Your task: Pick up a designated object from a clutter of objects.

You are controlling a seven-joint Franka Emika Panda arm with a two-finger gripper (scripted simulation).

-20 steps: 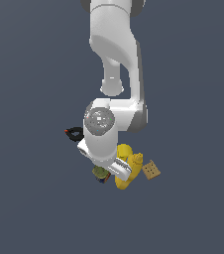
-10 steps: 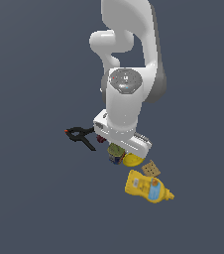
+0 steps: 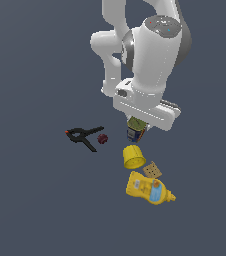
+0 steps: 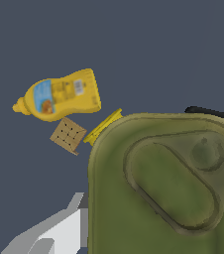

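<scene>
Olive-green tin (image 3: 134,131) half hidden inside gripper (image 3: 136,134).

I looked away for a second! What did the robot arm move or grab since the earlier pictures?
The gripper has lifted the green tin up out of the pile and holds it in the air. The arm rose, uncovering a dark red ball and a yellow cup. The clamp stayed put.

no words or numbers can be read; the yellow bottle (image 4: 59,95) carries a blue and orange label, too blurred to make out.
</scene>
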